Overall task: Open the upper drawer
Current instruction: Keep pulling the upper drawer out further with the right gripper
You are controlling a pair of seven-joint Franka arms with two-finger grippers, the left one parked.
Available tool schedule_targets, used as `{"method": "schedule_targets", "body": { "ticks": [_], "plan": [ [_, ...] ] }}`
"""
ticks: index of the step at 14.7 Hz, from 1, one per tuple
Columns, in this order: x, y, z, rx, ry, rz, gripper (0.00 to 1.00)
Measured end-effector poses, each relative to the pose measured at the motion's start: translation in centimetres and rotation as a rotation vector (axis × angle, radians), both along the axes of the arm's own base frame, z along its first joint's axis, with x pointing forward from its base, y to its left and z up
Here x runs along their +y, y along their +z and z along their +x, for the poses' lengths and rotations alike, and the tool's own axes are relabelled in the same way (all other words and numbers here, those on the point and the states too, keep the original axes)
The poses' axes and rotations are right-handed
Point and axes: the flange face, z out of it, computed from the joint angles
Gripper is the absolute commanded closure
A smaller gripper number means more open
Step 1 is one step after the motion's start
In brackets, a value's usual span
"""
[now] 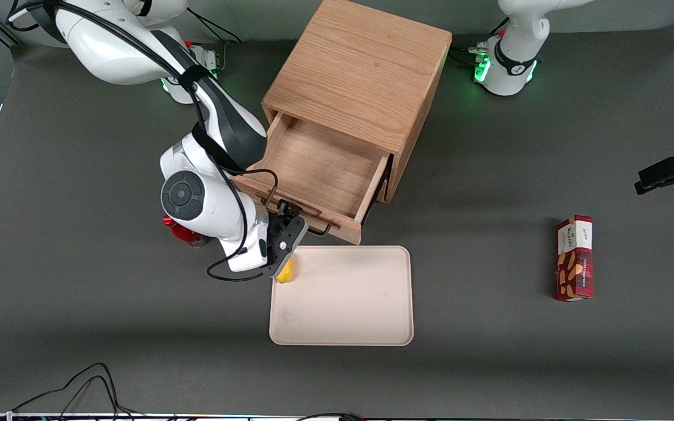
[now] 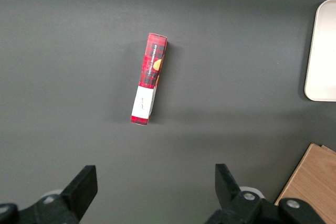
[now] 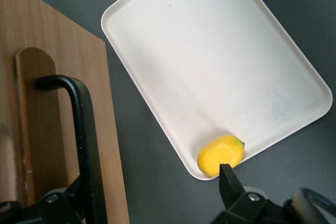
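- A red object [image 1: 184,233] lay on the dark surface [image 1: 79,304], mostly hidden under the working arm, toward the working arm's end from the cabinet.
- The hand [image 1: 286,234] hung at the front of the upper drawer, above the near corner of the tray. Its fingers stood apart, one on each side of the black bar handle [image 3: 84,145], not pressed onto the bar.
- A small yellow object [image 1: 285,271] sat in the corner of the tray closest to the hand, against the rim.
- The upper drawer [image 1: 319,169] stood pulled well out of the light oak cabinet [image 1: 360,70], its shallow wooden tray bare inside; its front came close to the tray's edge.
- The cream tray [image 1: 343,304] lay on the surface just in front of the drawer, nearer the front camera than the cabinet.
- A red patterned box [image 1: 574,257] lay flat on the surface, well apart from the cabinet, toward the parked arm's end.
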Motion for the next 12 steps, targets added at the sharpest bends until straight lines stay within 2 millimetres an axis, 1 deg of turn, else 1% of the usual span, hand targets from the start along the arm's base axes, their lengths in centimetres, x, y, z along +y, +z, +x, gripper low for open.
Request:
{"method": "schedule_targets", "body": {
  "ticks": [5, 12],
  "plan": [
    [-0.8, -0.2, 1.2, -0.01, -0.015, 0.001, 0.0],
    [-1.0, -0.1, 1.9, -0.023, -0.005, -0.007, 0.0]
  ]
}}
